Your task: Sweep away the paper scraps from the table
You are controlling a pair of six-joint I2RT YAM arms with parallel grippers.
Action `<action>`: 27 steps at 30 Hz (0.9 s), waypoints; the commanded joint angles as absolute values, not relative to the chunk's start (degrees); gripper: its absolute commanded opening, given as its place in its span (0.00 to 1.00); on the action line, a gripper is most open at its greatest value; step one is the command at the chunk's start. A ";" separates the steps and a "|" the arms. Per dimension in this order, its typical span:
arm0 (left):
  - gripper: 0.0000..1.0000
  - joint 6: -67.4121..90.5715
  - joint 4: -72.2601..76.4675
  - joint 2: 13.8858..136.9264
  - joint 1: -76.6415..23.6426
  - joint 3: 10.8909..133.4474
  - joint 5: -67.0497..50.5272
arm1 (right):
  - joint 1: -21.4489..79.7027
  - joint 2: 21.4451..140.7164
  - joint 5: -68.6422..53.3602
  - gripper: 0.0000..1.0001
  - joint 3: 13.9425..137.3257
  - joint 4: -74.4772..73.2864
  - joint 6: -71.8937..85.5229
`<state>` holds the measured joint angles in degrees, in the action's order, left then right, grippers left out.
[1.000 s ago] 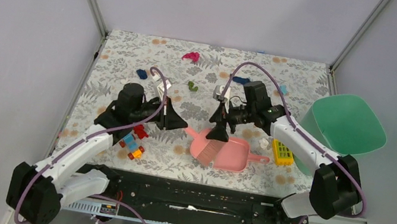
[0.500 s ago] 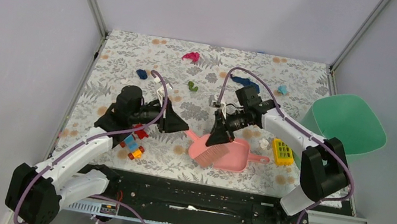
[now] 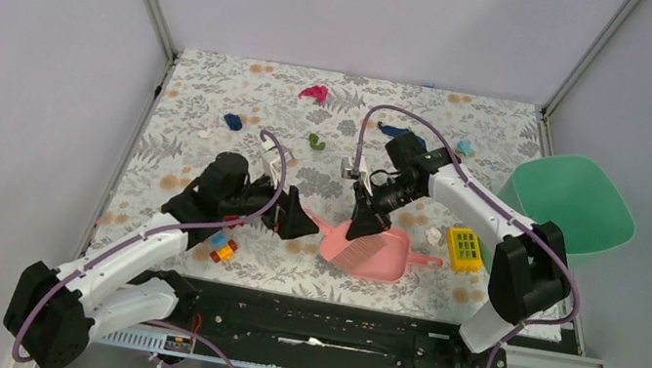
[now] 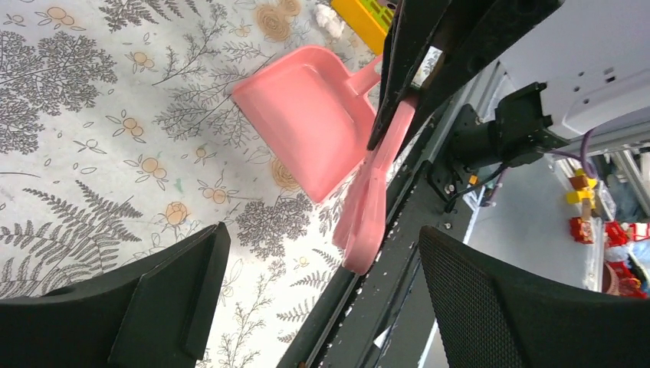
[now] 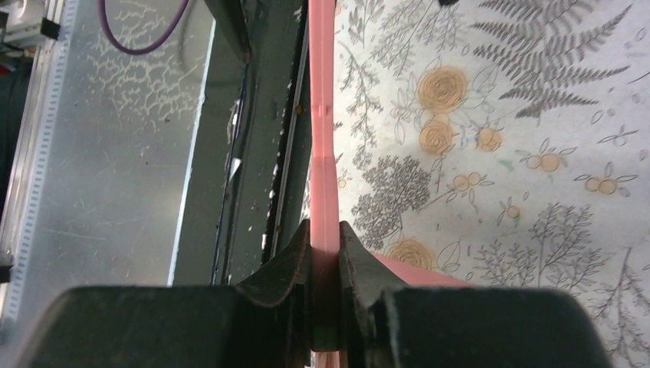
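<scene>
Paper scraps lie across the far half of the table point(image 3: 199, 85): magenta point(image 3: 314, 93), dark blue point(image 3: 232, 121), green point(image 3: 315, 141), blue point(image 3: 396, 132), teal point(image 3: 463, 147) and a white one point(image 3: 434, 235) beside the dustpan. My right gripper point(image 3: 363, 222) is shut on the handle of a pink brush point(image 5: 323, 115), whose bristles point(image 3: 357, 250) hang over the pink dustpan point(image 3: 387, 256). My left gripper point(image 3: 301, 222) stands open just left of the dustpan point(image 4: 306, 130), nothing between its fingers point(image 4: 169, 299). The brush point(image 4: 372, 207) hangs in front of it.
A green bin point(image 3: 570, 208) sits off the table's right edge. A yellow grid-topped block point(image 3: 463, 248) lies right of the dustpan handle. Colourful toy bricks point(image 3: 220, 243) lie under my left arm. The black rail point(image 3: 310, 320) runs along the near edge.
My left gripper has opened and shifted slightly toward the near edge. My right gripper has shut on the brush handle and swung it over the dustpan.
</scene>
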<state>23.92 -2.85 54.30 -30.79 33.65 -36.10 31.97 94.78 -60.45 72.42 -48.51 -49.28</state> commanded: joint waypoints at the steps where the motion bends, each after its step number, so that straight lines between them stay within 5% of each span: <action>1: 0.99 19.09 -3.81 51.71 -34.10 36.99 -32.08 | 32.06 95.99 -59.85 0.00 74.62 -57.41 -56.08; 7: 0.99 19.19 -11.18 50.99 -34.73 38.65 -9.91 | 32.00 96.58 -58.58 0.00 75.44 -61.04 -58.27; 15: 0.99 17.41 -11.83 56.34 -34.88 42.20 -14.31 | 32.00 100.12 -58.68 0.00 81.34 -68.55 -60.15; 20: 0.99 19.88 3.57 49.59 -34.89 32.64 -26.01 | 32.06 102.01 -58.92 0.00 83.03 -71.66 -61.44; 27: 0.92 19.56 4.57 51.00 -34.84 33.10 -40.01 | 32.03 102.84 -59.58 0.00 84.02 -71.65 -60.71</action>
<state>19.79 -1.72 50.33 -34.85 33.08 -29.12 31.99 102.30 -57.14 80.97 -69.14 -59.79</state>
